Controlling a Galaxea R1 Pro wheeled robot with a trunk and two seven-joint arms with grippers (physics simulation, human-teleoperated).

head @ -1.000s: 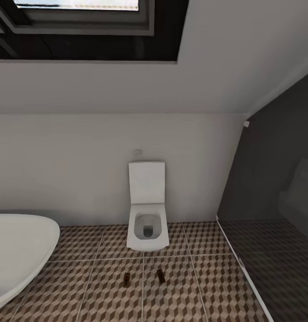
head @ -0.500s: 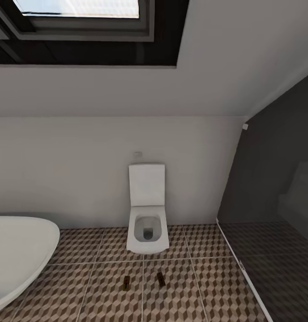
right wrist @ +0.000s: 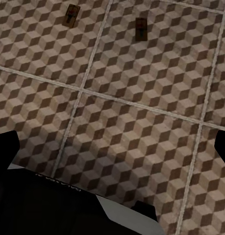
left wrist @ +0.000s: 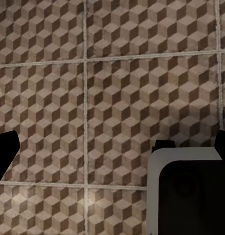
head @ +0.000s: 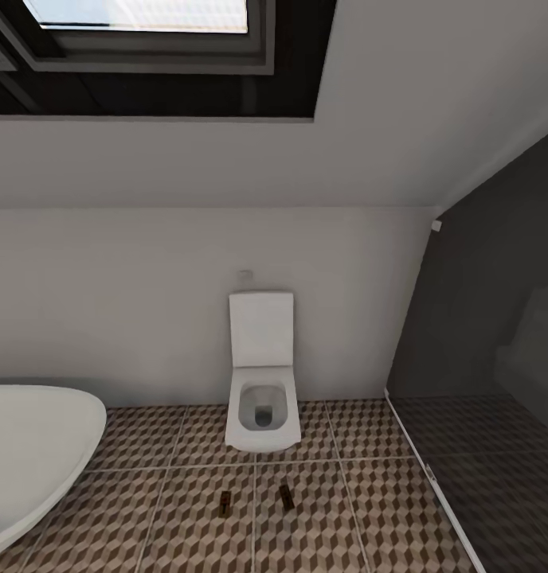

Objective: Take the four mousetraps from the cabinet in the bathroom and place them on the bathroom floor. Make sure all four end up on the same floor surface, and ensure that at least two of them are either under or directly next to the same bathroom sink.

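Here, two mousetraps lie flat on the bathroom floor (head: 362, 525) in front of the white toilet (head: 262, 390). The left mousetrap (head: 225, 501) and the right mousetrap (head: 287, 496) sit near each other on side-by-side tiles, not touching. A white bathtub (head: 35, 446) curves in at the left. Each wrist view shows dark claw tips at the edges over bare tiles; I cannot tell how wide either claw is.

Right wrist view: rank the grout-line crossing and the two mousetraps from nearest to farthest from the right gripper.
1. Grout-line crossing, just ahead of the right gripper.
2. Right mousetrap, beyond the crossing.
3. Left mousetrap, on the neighbouring tile, slightly farther; a close call.
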